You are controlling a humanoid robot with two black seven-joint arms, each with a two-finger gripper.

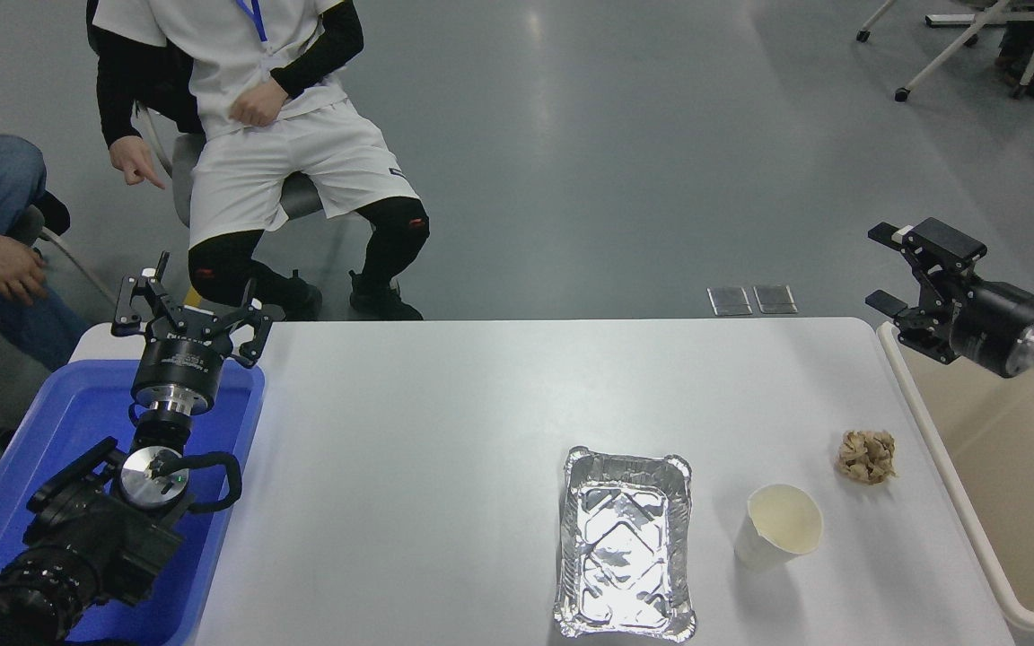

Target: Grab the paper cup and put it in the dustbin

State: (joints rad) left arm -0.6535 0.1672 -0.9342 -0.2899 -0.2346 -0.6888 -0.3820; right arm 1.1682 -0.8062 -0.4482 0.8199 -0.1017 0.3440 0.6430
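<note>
Head view shows the paper cup [778, 536] upright near the table's right front, the right gripper [894, 269] spread wide and empty above the dustbin [930, 449], where a careless descent could topple the light cup.

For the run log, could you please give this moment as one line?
cup: upright on table, untouched | right gripper: open, over bin | left gripper: parked over blue tray

High head view (forward-down) over table [481, 404]

You see the white cup [779, 536] upright near the tabletop's front; the beige bin [948, 475] stands right of it.
</note>
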